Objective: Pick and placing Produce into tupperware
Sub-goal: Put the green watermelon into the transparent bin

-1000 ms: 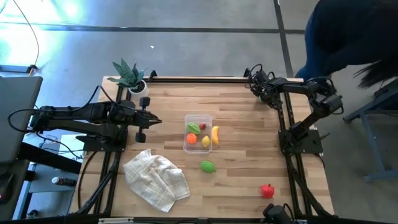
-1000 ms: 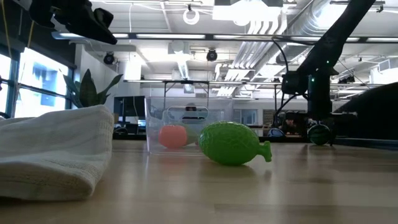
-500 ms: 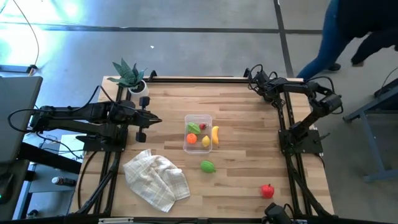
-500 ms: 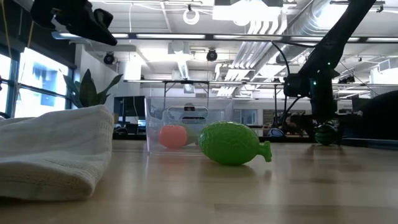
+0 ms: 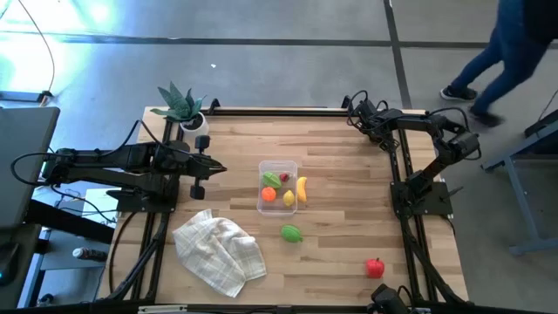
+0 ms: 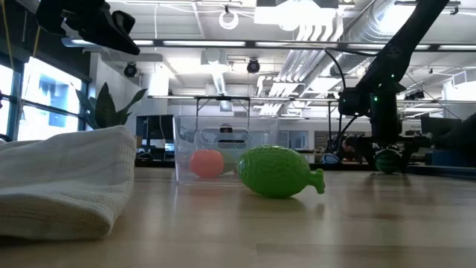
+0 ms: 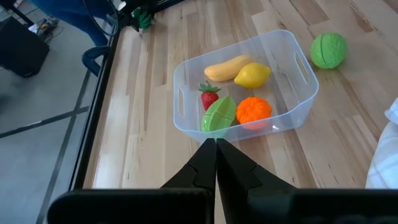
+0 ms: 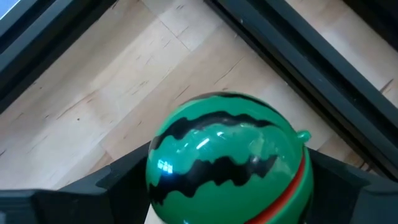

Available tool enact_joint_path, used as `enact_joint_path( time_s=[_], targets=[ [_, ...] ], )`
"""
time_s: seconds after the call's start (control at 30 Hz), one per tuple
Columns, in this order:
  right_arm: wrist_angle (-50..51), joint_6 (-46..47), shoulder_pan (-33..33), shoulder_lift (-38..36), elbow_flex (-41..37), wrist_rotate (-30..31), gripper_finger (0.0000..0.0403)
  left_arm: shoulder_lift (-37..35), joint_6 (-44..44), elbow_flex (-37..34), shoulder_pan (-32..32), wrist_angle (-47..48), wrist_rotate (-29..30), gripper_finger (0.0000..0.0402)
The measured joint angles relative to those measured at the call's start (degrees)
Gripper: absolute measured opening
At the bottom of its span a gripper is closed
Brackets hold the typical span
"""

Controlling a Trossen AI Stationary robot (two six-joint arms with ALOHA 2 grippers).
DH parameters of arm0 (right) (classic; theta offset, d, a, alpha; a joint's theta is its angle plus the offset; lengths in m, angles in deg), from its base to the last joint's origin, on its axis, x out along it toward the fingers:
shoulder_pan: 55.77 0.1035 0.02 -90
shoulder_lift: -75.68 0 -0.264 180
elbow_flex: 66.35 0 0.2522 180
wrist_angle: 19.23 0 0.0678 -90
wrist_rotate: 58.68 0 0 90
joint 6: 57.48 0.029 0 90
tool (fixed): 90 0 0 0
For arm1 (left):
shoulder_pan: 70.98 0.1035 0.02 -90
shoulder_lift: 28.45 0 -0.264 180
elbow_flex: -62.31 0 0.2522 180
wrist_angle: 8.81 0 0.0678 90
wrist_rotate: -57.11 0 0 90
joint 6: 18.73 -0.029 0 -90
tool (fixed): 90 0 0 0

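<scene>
Right gripper [image 8: 227, 186] grips the striped green plastic watermelon [image 8: 227, 155] at the far corner; next, carry it to the clear rectangular tub [image 5: 261, 187].

Dark jointed arms [image 5: 113, 166], black cables

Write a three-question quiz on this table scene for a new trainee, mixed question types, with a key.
1. True or false: the red pepper lies inside the tupperware.
2. Multiple choice: what sits between the fingers of the right gripper? A) a lemon B) a watermelon C) a cloth
3. Short answer: how many pieces of produce lie on the bare table, outside the tupperware and away from either gripper?

Key: 1 false, it lies on the table near the front right corner. 2 B. 3 three, the red pepper, the green fruit and the banana.
</scene>
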Motion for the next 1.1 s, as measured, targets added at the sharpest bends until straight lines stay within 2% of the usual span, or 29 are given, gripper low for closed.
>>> enact_joint_path(
  time_s=[0.3, 0.63, 1.1],
  targets=[
    [0.0, 0.0, 0.0, -0.1, 0.1, -0.2, 0.0309, 0.0, 0.0, 0.0, 0.0, 0.0, 0.0, 0.0003],
    [1.0, 0.2, 0.0, -0.1, 0.1, -0.4, 0.0275, 0.0, 0.0, 0.0, 0.0, 0.0, 0.0, 0.0003],
    [0.8, -0.2, 0.1, -0.1, 0.1, -1.3, 0.0271, 0.0, 0.0, 0.0, 0.0, 0.0, 0.0, 0.0003]
  ],
)
